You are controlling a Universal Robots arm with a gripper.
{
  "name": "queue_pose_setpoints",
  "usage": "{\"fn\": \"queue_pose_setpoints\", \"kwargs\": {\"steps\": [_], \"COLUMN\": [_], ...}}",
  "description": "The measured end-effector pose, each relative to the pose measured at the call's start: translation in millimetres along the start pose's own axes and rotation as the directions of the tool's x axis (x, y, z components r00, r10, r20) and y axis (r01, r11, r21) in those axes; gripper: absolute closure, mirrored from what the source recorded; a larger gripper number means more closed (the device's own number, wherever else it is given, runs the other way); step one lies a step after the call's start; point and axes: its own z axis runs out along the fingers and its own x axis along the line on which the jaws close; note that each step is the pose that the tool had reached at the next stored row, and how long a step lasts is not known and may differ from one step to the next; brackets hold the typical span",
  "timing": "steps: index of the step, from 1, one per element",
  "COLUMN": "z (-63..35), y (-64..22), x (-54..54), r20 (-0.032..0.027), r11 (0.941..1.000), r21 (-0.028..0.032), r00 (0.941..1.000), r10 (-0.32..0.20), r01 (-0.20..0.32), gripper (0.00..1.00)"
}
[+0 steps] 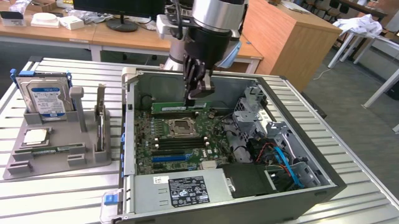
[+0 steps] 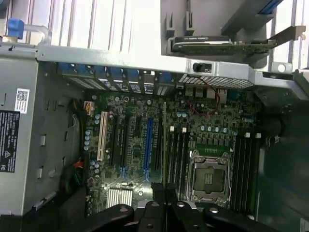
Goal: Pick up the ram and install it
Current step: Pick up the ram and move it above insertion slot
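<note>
gripper (image 2: 165, 207) clamped on ram (image 1: 175, 107), edge-down over mobo slots (image 2: 177, 154) by cpu socket (image 1: 182, 126) — install step, looks unseated; needs square alignment w/ slot.

Slatted, likely metal table (image 1: 62, 196), computer case (image 1: 168, 88), grey rack (image 1: 44, 164)

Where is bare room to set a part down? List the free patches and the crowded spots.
Free: table slats on the near side of the gray holder, and the strip along the case on the exterior view's right. Crowded: inside the case, where the gripper holds the ram above the motherboard.
</note>
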Motion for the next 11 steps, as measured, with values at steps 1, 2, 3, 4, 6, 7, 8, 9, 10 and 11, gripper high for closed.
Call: {"fn": "queue_pose_setpoints", "kwargs": {"steps": [1, 2, 3, 4, 6, 7, 8, 9, 10, 11], "z": [-0.1, -0.2, -0.3, -0.4, -0.5, -0.5, -0.6, -0.7, -0.8, -0.8], "y": [-2.6, -5.3, -8.0, -10.9, -16.2, -18.3, -20.3, -22.6, -24.9, -27.3], "x": [0.2, 0.3, 0.5, 0.6, 0.7, 0.4, 0.2, -0.1, -0.3, -0.5], "r20": [0.0000, -0.0001, -0.0001, -0.0001, 0.0000, 0.0000, 0.0000, 0.0000, 0.0000, -0.0001], "r11": [1.0000, 1.0000, 1.0000, 1.0000, 1.0000, 1.0000, 1.0000, 1.0000, 1.0000, 1.0000], "r21": [0.0000, -0.0001, -0.0001, 0.0000, 0.0000, 0.0000, 0.0000, 0.0000, 0.0000, -0.0001], "r00": [1.0000, 1.0000, 1.0000, 1.0000, 1.0000, 1.0000, 1.0000, 1.0000, 1.0000, 1.0000], "r10": [0.000, 0.000, 0.000, 0.000, 0.000, 0.000, 0.000, 0.000, 0.000, 0.000], "r01": [0.000, 0.000, 0.000, 0.000, 0.000, 0.000, 0.000, 0.000, 0.000, 0.000], "gripper": [0.88, 0.88, 0.88, 0.88, 0.88, 0.88, 0.88, 0.88, 0.88, 0.88]}}
